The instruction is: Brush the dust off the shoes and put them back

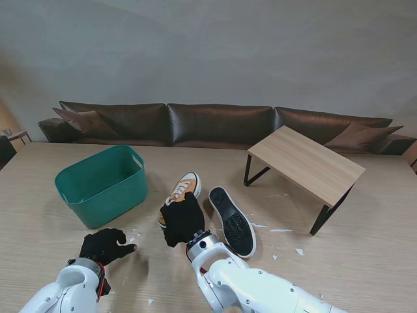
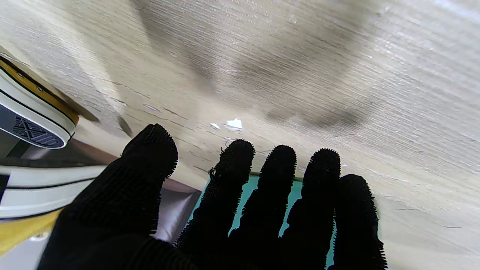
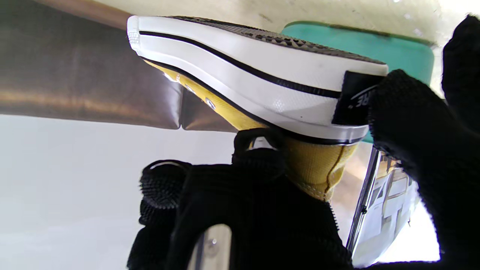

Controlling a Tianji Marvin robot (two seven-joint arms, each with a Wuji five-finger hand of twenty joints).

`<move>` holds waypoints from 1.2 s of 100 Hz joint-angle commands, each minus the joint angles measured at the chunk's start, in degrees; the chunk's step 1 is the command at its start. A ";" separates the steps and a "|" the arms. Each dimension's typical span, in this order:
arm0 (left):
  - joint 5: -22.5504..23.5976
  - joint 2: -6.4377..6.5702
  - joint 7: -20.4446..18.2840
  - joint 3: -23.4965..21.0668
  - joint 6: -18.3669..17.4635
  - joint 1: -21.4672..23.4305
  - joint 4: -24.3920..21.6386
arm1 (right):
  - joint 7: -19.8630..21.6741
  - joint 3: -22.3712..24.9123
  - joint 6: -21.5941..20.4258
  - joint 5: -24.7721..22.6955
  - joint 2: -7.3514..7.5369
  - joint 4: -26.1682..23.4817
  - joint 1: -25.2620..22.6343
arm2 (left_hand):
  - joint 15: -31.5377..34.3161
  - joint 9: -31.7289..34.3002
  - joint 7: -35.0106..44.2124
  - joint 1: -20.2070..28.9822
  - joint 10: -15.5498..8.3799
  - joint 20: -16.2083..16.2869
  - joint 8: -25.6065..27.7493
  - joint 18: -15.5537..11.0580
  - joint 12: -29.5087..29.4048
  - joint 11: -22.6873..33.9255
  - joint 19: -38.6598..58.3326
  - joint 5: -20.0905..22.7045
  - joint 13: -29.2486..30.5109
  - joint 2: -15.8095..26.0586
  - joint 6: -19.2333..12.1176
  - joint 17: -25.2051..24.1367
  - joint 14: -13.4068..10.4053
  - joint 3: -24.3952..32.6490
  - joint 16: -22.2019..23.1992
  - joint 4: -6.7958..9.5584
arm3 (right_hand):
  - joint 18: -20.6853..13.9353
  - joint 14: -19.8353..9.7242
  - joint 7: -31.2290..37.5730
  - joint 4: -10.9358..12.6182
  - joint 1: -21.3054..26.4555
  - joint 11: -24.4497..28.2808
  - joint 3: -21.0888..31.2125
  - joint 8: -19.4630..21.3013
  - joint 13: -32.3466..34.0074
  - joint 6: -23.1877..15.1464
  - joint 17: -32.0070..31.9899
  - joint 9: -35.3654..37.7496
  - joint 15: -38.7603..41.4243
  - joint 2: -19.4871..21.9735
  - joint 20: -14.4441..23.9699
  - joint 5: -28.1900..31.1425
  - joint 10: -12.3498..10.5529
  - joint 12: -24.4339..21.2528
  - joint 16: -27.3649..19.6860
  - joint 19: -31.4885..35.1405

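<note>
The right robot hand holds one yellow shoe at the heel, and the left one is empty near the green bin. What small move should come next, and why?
Probably bring the left robot hand across to the yellow shoe to start brushing. The right robot hand already grips its heel, seen close in the right wrist view, while the left is open and bristly, holding nothing. White scraps lie on the table, and the second shoe lies sole-up beside it.
</note>
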 commanded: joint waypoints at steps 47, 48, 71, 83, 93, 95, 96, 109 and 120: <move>-0.93 -0.04 -1.83 0.42 -1.42 -1.50 1.54 | 8.68 8.06 0.45 -7.24 3.84 -9.03 4.64 | 0.72 0.30 0.22 0.83 1.08 0.37 0.21 -0.61 0.51 -0.39 1.50 1.17 0.41 1.00 0.70 -1.14 0.66 -0.30 0.62 1.34 | -1.70 -9.67 37.47 3.66 5.87 -1.57 7.85 8.67 -1.32 9.68 28.09 1.22 -0.27 4.20 1.50 10.35 -5.16 1.06 0.77 0.73; -0.96 -0.03 -1.85 0.45 -1.44 -1.56 1.58 | 8.86 8.28 0.45 -7.34 3.90 -9.14 4.69 | 0.73 0.28 0.18 0.81 1.10 0.37 0.20 -0.61 0.51 -0.41 1.50 1.07 0.45 1.03 0.71 -1.14 0.63 -0.31 0.63 1.34 | -1.70 -9.67 37.47 3.66 5.88 -1.58 7.84 8.67 -1.32 9.68 28.09 1.21 -0.27 4.18 1.50 10.35 -5.15 1.06 0.77 0.72; -1.75 0.00 -2.14 1.19 -1.76 -2.99 2.84 | 14.28 15.77 -2.07 -11.95 6.29 -13.10 3.87 | 0.72 0.31 0.13 0.93 1.09 0.32 0.17 -0.68 0.46 -0.42 1.40 1.00 0.41 1.07 0.80 -1.22 0.79 -0.34 0.63 1.37 | -1.33 -9.36 37.47 3.67 6.11 -1.51 7.86 8.66 -1.33 9.68 27.98 1.14 -0.29 3.83 1.56 10.35 -4.81 1.10 0.76 0.56; -2.07 0.07 -2.53 1.59 -1.84 -3.68 3.42 | 15.96 18.26 -3.35 -13.21 6.92 -12.98 4.33 | 0.69 0.20 0.09 0.90 1.02 0.31 0.16 -0.68 0.43 -0.47 1.37 0.91 0.38 1.10 0.75 -1.21 0.64 -0.39 0.62 1.37 | -1.12 -9.32 37.47 3.66 6.23 -1.52 7.88 8.66 -1.33 9.68 27.98 1.15 -0.29 3.71 1.63 10.35 -4.65 1.09 0.75 0.49; -2.42 0.09 -2.67 1.87 -2.00 -4.28 3.98 | 16.82 20.24 -4.56 -13.95 7.39 -12.67 4.39 | 0.66 0.23 0.10 0.97 1.15 0.29 0.16 -0.68 0.41 -0.47 1.30 0.96 0.36 1.09 0.78 -1.29 0.80 -0.42 0.62 1.38 | -1.02 -9.10 37.43 3.67 6.33 -1.53 7.89 8.65 -1.34 9.73 27.95 1.16 -0.30 3.65 1.69 10.32 -4.60 1.07 0.73 0.42; -2.51 0.09 -2.70 1.94 -2.04 -4.42 4.09 | 16.97 20.62 -4.83 -14.11 7.48 -12.59 4.39 | 0.66 0.24 0.09 1.00 1.19 0.28 0.15 -0.68 0.41 -0.47 1.27 0.95 0.37 1.07 0.83 -1.29 0.79 -0.40 0.62 1.38 | -0.94 -9.05 37.41 3.67 6.36 -1.54 7.88 8.64 -1.34 9.75 27.93 1.16 -0.30 3.62 1.70 10.32 -4.58 1.07 0.73 0.39; -2.55 0.09 -2.72 1.97 -2.06 -4.48 4.15 | 17.05 20.80 -4.97 -14.20 7.53 -12.55 4.39 | 0.65 0.23 0.07 0.97 1.20 0.27 0.14 -0.68 0.41 -0.48 1.27 0.90 0.35 1.10 0.82 -1.29 0.82 -0.41 0.62 1.38 | -0.91 -9.04 37.41 3.66 6.34 -1.54 7.86 8.64 -1.34 9.76 27.93 1.16 -0.30 3.60 1.70 10.32 -4.58 1.07 0.73 0.38; -2.93 0.15 -3.07 2.37 -2.32 -5.23 4.80 | 18.06 22.67 -6.04 -15.13 8.02 -11.61 4.71 | 0.63 0.18 0.08 0.91 1.07 0.27 0.15 -0.68 0.39 -0.51 1.25 0.97 0.28 1.08 0.77 -1.29 0.68 -0.45 0.61 1.38 | -0.61 -8.79 37.32 3.65 6.38 -1.55 7.83 8.62 -1.35 9.88 27.93 1.23 -0.19 3.53 1.81 10.30 -4.37 1.05 0.74 0.35; -3.19 0.18 -3.27 2.64 -2.38 -5.65 5.22 | 18.72 23.82 -6.52 -15.52 8.32 -10.43 5.11 | 0.54 0.05 -0.04 0.93 1.15 0.14 0.10 -0.78 0.33 -0.60 0.91 0.72 0.16 1.14 0.80 -1.54 0.69 -0.45 0.59 1.39 | -0.60 -8.82 37.31 3.66 6.49 -1.59 7.80 8.63 -1.35 9.89 27.93 1.25 -0.17 3.45 1.89 10.30 -4.38 1.04 0.74 0.35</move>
